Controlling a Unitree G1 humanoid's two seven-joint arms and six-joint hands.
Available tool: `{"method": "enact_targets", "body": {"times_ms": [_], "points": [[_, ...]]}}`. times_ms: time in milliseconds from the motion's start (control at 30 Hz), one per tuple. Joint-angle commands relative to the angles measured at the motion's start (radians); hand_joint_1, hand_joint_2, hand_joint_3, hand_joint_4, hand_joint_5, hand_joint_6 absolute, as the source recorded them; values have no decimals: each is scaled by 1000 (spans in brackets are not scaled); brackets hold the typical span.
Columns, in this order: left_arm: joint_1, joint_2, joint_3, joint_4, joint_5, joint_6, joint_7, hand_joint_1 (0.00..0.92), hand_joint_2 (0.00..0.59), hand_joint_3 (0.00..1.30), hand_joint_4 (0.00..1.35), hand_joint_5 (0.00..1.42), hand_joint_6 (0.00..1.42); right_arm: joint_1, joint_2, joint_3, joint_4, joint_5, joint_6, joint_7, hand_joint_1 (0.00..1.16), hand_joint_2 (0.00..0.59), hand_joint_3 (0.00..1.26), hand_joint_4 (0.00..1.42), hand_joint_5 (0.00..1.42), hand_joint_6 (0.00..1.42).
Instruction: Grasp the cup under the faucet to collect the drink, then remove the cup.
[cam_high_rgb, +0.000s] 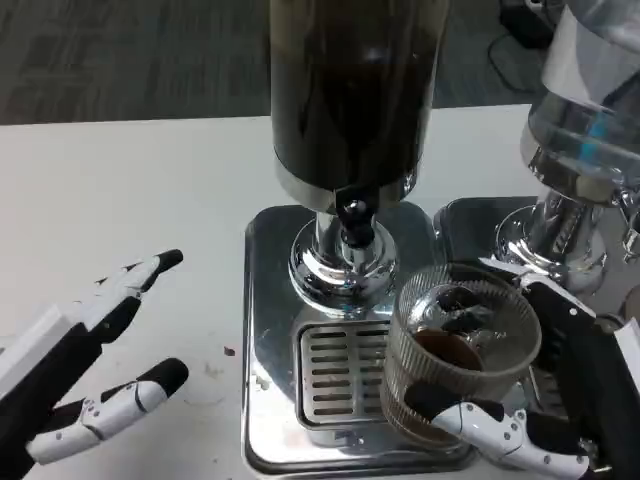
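A clear ribbed cup (455, 345) with a little brown drink at its bottom stands over the right side of the dispenser's drip tray (335, 372), just right of and below the black faucet (353, 222). My right hand (545, 400) grips the cup from the right, one finger wrapped across its lower front. The dark drink tank (350, 90) rises above the faucet on a chrome stem. My left hand (95, 350) hovers over the white table at the lower left, fingers spread and holding nothing.
A second dispenser (580, 150) with a clear tank and chrome base stands at the right, close behind my right hand. The square steel base (265, 330) of the middle dispenser holds the slotted grille. Bare white table (120, 190) lies to the left.
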Motion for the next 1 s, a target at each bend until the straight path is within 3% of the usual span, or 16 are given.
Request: {"method": "enact_targets", "body": {"times_ms": [33, 400, 600, 767, 1000], "points": [[19, -11, -2, -29, 19, 20, -8, 0, 236, 0, 0, 0, 0, -2, 1, -9, -34, 38, -3, 10, 908, 139, 617, 661, 911, 1188], [51, -2, 9, -102, 73, 33, -2, 0, 240, 0, 0, 0, 0, -3, 3, -19, -37, 35, 5, 13, 907, 139, 618, 670, 921, 1193], [105, 4, 75, -183, 175, 23, 29, 0, 246, 0, 0, 0, 0, -1, -12, -30, -47, 38, 10, 26, 907, 134, 622, 671, 920, 1192], [161, -26, 139, -247, 265, -7, 83, 0, 262, 0, 0, 0, 0, -10, -20, -37, -50, 46, 18, 38, 895, 137, 625, 671, 911, 1171], [211, -39, 173, -321, 333, 4, 91, 0, 291, 0, 0, 0, 0, -9, -24, -45, -47, 58, 18, 56, 890, 137, 625, 671, 911, 1170]]}}
